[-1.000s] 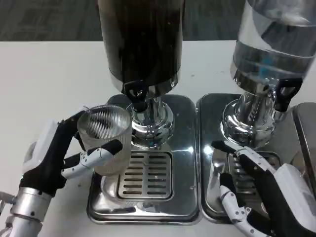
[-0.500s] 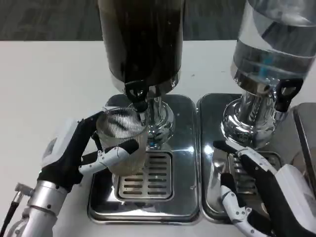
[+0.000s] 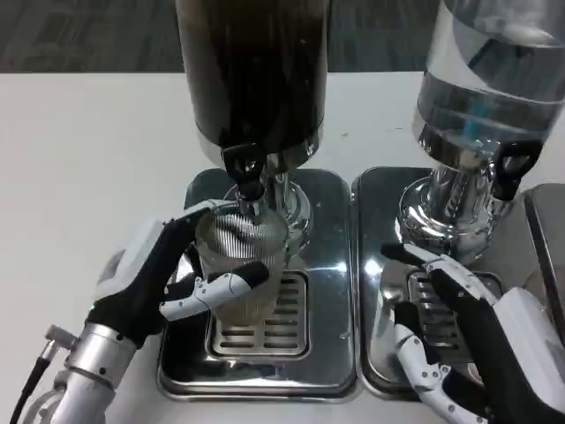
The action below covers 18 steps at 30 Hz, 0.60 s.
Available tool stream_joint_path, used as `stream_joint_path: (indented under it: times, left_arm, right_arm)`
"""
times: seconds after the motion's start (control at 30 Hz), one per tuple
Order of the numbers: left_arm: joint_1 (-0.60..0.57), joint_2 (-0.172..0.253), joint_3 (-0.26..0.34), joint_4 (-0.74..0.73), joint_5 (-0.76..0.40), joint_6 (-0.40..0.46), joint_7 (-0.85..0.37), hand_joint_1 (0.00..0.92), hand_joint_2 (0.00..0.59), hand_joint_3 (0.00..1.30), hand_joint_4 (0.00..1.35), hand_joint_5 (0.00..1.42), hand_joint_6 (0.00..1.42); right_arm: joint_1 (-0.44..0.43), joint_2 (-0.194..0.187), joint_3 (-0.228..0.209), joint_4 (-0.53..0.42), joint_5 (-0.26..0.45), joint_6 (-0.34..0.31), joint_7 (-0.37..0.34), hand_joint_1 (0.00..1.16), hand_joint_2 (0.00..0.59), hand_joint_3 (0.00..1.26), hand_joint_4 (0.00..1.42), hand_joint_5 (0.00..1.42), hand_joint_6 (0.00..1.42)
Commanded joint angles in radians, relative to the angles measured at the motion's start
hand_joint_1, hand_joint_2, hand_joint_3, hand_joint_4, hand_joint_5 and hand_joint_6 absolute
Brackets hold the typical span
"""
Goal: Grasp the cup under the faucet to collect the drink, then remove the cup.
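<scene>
Ribbed glass cup (image 3: 240,265) gripped by left hand (image 3: 163,278) under faucet (image 3: 245,177) | right hand (image 3: 468,340) spread, empty

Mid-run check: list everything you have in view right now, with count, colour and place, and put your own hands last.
cup: one, clear ribbed, held above the left drip tray, beneath the dark dispenser's faucet
dark dispenser: one, tank of dark drink on a chrome base, centre back
faucet: one, black handle, front of the dark dispenser
left drip tray: one, chrome with slotted grate, under the dark dispenser
clear dispenser: one, clear tank on a chrome base, right back, black tap handle
right drip tray: one, chrome, under the clear dispenser
table: one, white
left hand: one, white and black, grips the cup
right hand: one, white and black, fingers apart over the right drip tray, holds nothing
</scene>
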Motion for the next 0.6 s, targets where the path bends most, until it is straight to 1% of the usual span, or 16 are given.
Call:
stream_joint_path:
  times: [0.03,0.13,0.27,0.43,0.6]
  left_arm:
    - [-0.028,0.018,-0.015,-0.02,0.022,-0.008,-0.024,0.164,0.205,0.41,0.51,0.73,0.87]
    - [-0.029,0.021,-0.016,-0.02,0.022,-0.004,-0.039,0.149,0.19,0.39,0.48,0.7,0.85]
    - [-0.028,0.031,-0.018,-0.027,0.024,0.006,-0.061,0.118,0.169,0.36,0.44,0.63,0.78]
    - [-0.02,0.038,-0.014,-0.036,0.012,0.01,-0.088,0.052,0.112,0.27,0.31,0.49,0.56]
    - [-0.012,0.044,-0.009,-0.045,0.0,0.009,-0.113,0.036,0.096,0.24,0.27,0.44,0.5]
  right_arm:
    - [-0.009,0.003,0.001,0.002,0.003,0.0,-0.009,0.48,0.554,0.24,0.2,0.13,0.16]
    - [-0.021,0.005,0.003,0.008,0.006,0.002,-0.007,0.48,0.557,0.24,0.2,0.13,0.16]
    - [-0.034,0.007,0.007,0.014,0.005,0.006,-0.006,0.48,0.561,0.24,0.21,0.14,0.17]
    - [-0.046,0.007,0.013,0.02,0.007,0.008,-0.002,0.48,0.561,0.24,0.21,0.15,0.17]
    - [-0.057,0.007,0.016,0.025,0.005,0.012,-0.004,0.48,0.562,0.24,0.21,0.15,0.19]
